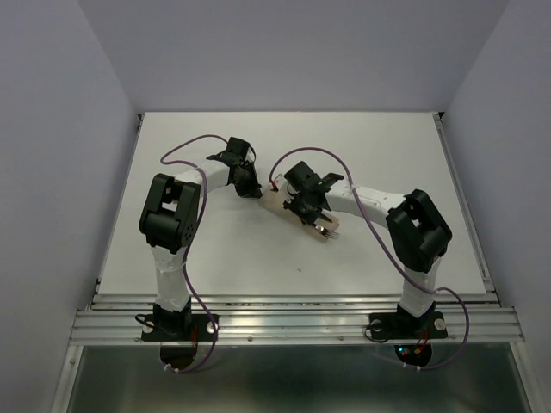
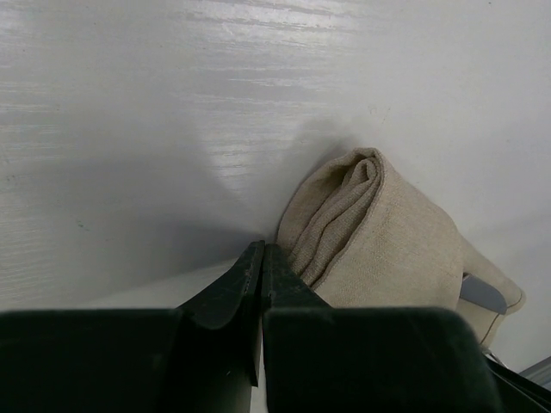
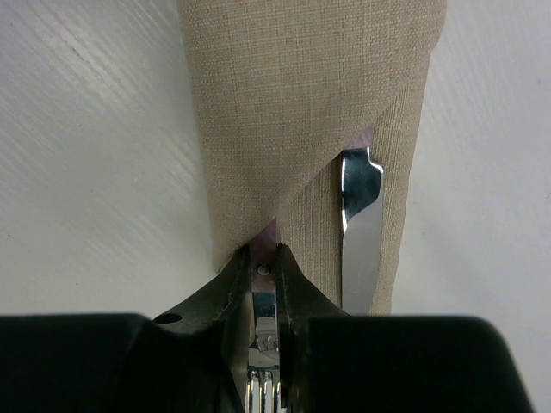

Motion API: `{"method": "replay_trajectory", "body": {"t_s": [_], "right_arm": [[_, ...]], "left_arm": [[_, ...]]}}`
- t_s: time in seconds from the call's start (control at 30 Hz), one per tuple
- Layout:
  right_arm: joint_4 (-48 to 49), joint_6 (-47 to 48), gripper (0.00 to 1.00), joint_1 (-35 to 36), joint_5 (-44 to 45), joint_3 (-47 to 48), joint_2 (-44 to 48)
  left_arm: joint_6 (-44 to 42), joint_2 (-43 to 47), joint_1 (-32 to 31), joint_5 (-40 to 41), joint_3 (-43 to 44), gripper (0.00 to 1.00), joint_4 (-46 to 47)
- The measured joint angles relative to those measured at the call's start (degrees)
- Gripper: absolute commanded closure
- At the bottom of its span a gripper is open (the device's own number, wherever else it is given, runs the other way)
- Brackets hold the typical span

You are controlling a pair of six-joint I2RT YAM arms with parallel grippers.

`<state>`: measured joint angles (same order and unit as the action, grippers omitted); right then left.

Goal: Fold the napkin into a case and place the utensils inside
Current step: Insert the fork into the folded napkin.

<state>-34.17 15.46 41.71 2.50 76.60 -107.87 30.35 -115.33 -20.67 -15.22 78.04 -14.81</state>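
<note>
Pinching the fork (image 3: 263,344), the right gripper (image 3: 263,255) has it partly inside the folded case (image 3: 301,86), in the middle of the table (image 1: 215,258). The knife (image 3: 360,225) is in already, so only the fork is left. The left gripper (image 2: 261,260) sits closed and empty beside the case.

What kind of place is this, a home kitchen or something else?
Probably a robot test bench, not a home: bare white table, plain grey walls around it, and a metal rail carrying the left arm and right arm.

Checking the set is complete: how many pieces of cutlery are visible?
2. A silvery fork, its neck pinched in the right hand, handle going into the folded beige cloth case; a silvery knife blade sticking out of the case beside it. More may be hidden.
</note>
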Motion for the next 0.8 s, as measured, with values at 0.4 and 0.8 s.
{"method": "replay_trajectory", "body": {"t_s": [0.4, 0.8], "right_arm": [[1.3, -0.2, 0.85, 0.1, 0.1, 3.3, -3.3], [1.6, -2.2, 0.54, 0.5, 3.7, 4.1, -2.1]], "left_arm": [[-0.3, 0.0, 0.0, -0.3, 0.0, 0.91, 0.0], [-0.4, 0.0, 0.0, -0.9, 0.0, 0.91, 0.0]]}}
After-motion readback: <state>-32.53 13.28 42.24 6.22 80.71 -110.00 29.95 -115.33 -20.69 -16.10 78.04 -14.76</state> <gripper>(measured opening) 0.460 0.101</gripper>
